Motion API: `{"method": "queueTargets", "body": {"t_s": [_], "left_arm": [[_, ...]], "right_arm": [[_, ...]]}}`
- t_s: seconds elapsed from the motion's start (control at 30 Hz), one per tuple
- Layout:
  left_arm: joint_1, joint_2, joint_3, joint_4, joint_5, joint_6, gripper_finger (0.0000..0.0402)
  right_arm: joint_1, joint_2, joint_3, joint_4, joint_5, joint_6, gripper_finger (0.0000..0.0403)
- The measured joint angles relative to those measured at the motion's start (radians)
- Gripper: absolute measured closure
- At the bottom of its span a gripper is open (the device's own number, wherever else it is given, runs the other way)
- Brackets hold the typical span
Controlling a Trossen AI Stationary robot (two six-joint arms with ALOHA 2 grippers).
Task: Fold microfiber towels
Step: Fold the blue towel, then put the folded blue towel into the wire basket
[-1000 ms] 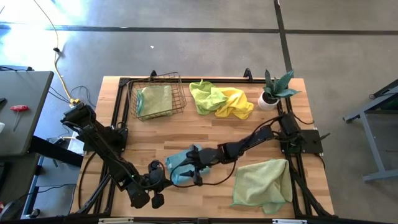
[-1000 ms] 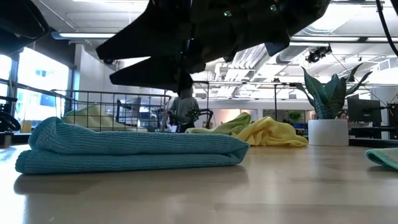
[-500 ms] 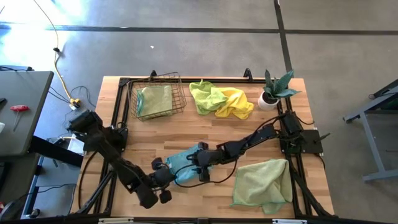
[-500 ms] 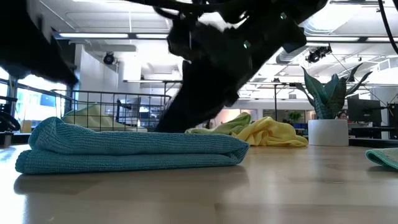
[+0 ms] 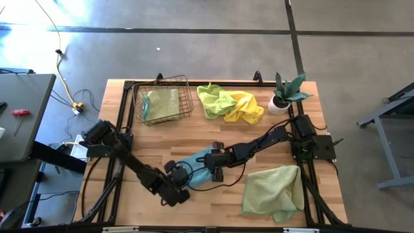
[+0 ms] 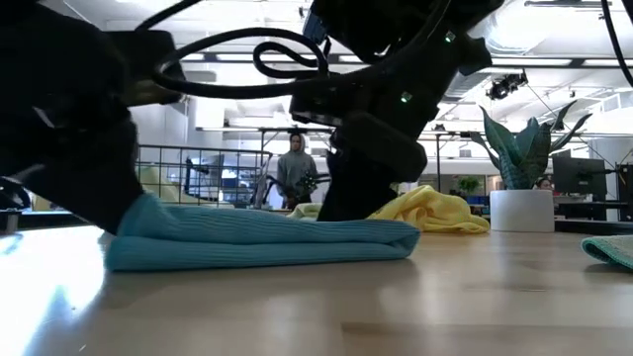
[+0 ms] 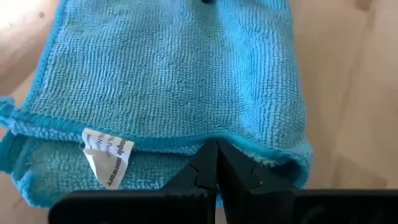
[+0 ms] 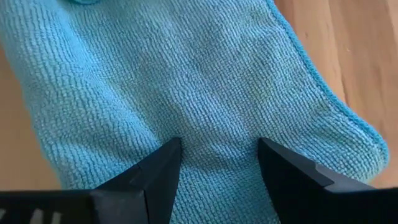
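Two grippers meet over one blue towel (image 5: 197, 169) near the front middle of the desk (image 5: 194, 139) in the high view. The left gripper (image 5: 178, 188) sits at its near-left end, the right gripper (image 5: 215, 169) over its right part. Counting cloths here: one blue, one lime green towel (image 5: 213, 100) touching one yellow towel (image 5: 246, 107) at the back, one sage towel (image 5: 273, 189) at the front right, and one pale cloth inside the wire basket (image 5: 163, 98). One potted plant (image 5: 284, 94) stands at the back right.

Low view: the blue towel lies folded flat, both dark arms down on it.

Left wrist view: the left fingers (image 7: 205, 171) are pressed together at the folded hem, just beside a white label (image 7: 107, 155); I judge they press or pinch the edge, but cannot tell which.

Right wrist view: the right fingers (image 8: 155, 171) are about half open, tips on the blue cloth, holding nothing.

Risk, as I judge it: if the left arm drags while the right only rests on top, the layers could slide apart and the fold open, or the hem slip free.
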Motion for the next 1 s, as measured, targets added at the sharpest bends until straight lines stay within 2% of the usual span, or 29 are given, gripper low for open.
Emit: {"method": "queueTargets", "body": {"t_s": [0.13,0.47,0.6,0.77,1.0], "left_arm": [[0.048,-0.001,-0.003,0.054,-0.013,0.091,0.0402],[0.139,-0.040,-0.004,0.087,0.197,0.154,0.0401],[0.152,-0.076,-0.002,0.099,0.225,0.161,0.0396],[0.153,-0.132,-0.004,0.076,0.266,0.157,0.0369],[0.113,-0.182,0.001,0.052,0.269,0.024,0.0313]], "right_arm": [[0.000,-0.010,-0.002,-0.033,0.012,-0.025,0.0193],[0.000,-0.187,-0.008,-0.259,0.042,-0.044,0.0238],[0.000,-0.224,-0.010,-0.349,0.048,-0.021,0.0248],[0.000,-0.238,-0.010,-0.467,0.049,-0.024,0.0249],[0.016,-0.239,-0.010,-0.609,0.084,-0.024,0.0249]]}}
